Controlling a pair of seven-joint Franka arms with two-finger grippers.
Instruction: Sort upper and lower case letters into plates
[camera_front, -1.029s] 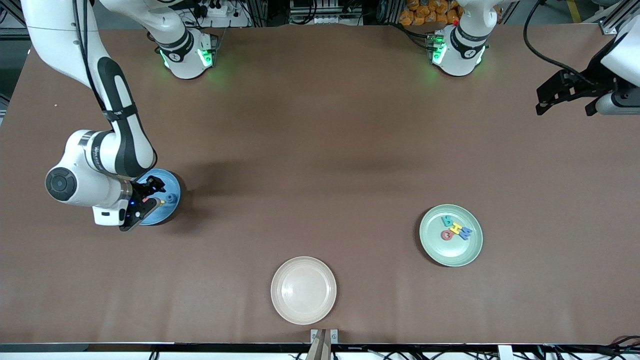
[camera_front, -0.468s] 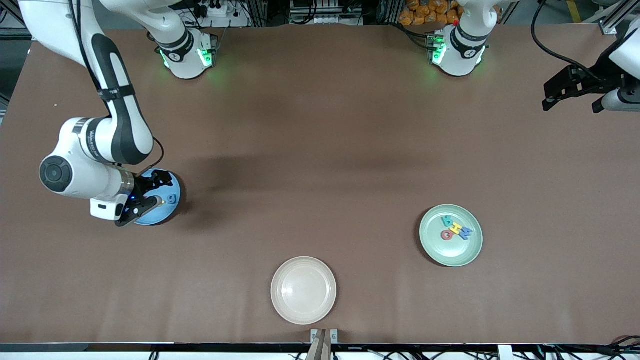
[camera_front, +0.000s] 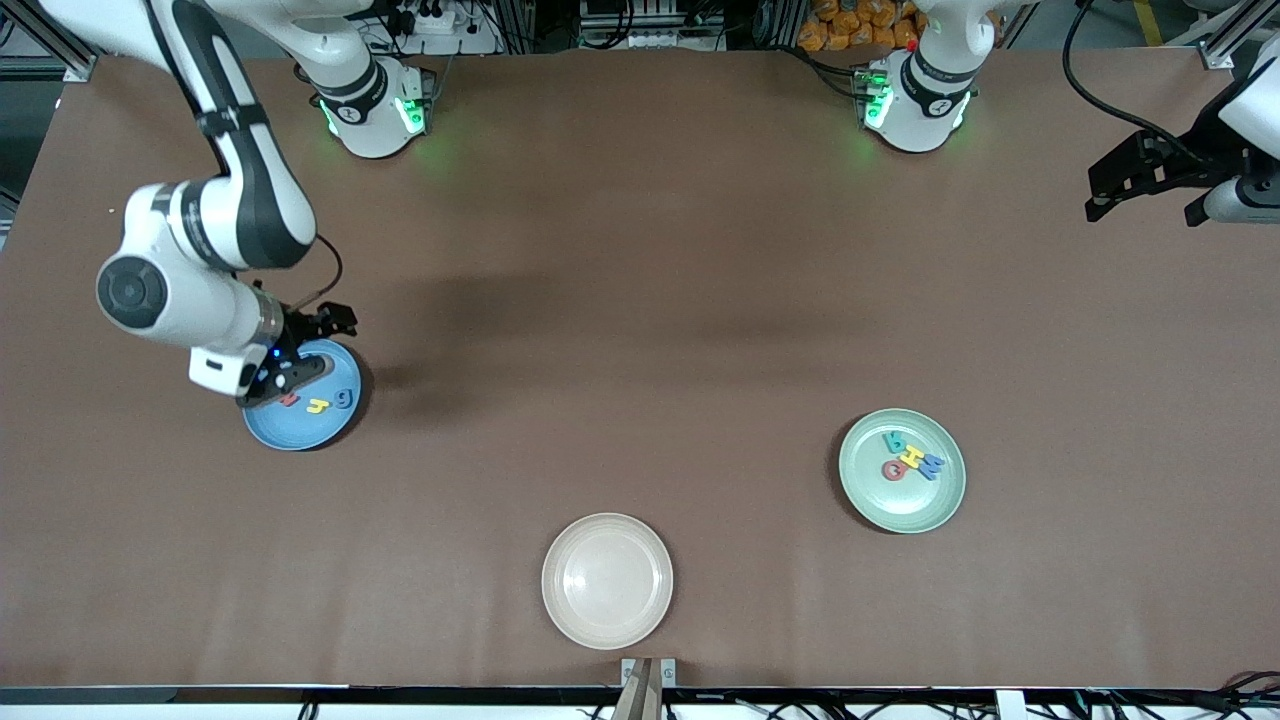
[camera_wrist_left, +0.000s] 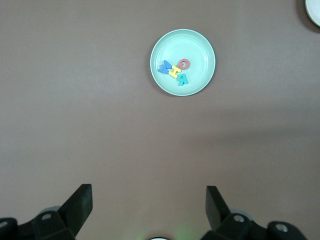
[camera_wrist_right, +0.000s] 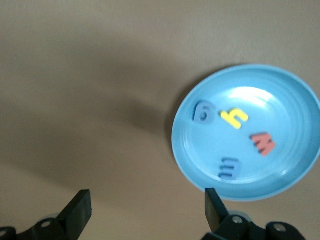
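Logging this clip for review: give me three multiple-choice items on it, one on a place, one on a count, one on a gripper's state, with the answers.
1. Where is the right gripper?
A. over the blue plate
B. over the cream plate
C. over the green plate

2. How many letters lie in the blue plate?
A. two
B. four
C. six

3. How do the left gripper jaws stand?
A. shut on a letter
B. shut on nothing
C. open

Answers: 1 A, it hangs at that plate's edge in the front view; 2 B, the right wrist view shows four; 3 C, the left wrist view shows them apart with nothing between.
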